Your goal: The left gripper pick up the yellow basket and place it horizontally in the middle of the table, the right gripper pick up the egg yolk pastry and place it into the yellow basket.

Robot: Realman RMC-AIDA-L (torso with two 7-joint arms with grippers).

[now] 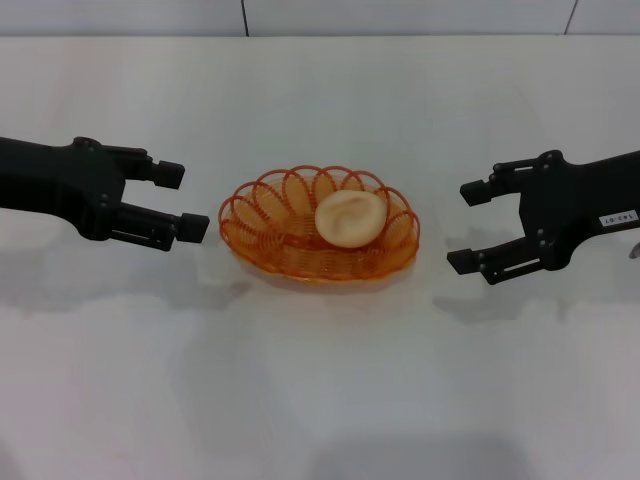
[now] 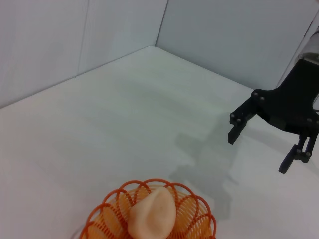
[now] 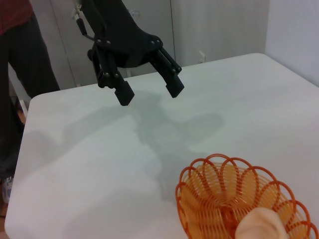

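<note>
The yellow basket (image 1: 300, 235) lies lengthwise across the middle of the white table (image 1: 320, 380), with the egg yolk pastry (image 1: 350, 217) resting inside its right half. My left gripper (image 1: 188, 201) hovers open just off the basket's left end, holding nothing. On the other side my right gripper (image 1: 467, 225) is open and empty, a short gap from the basket's right rim. The left wrist view shows the basket (image 2: 194, 219), the pastry (image 2: 152, 213) and the right gripper (image 2: 259, 152). The right wrist view shows the basket (image 3: 214, 194), a bit of pastry (image 3: 259, 226) and the left gripper (image 3: 149, 92).
A pale wall (image 1: 320, 15) runs behind the table's far edge. In the right wrist view a person in dark trousers (image 3: 27, 55) stands beyond the table's corner, in front of cabinets.
</note>
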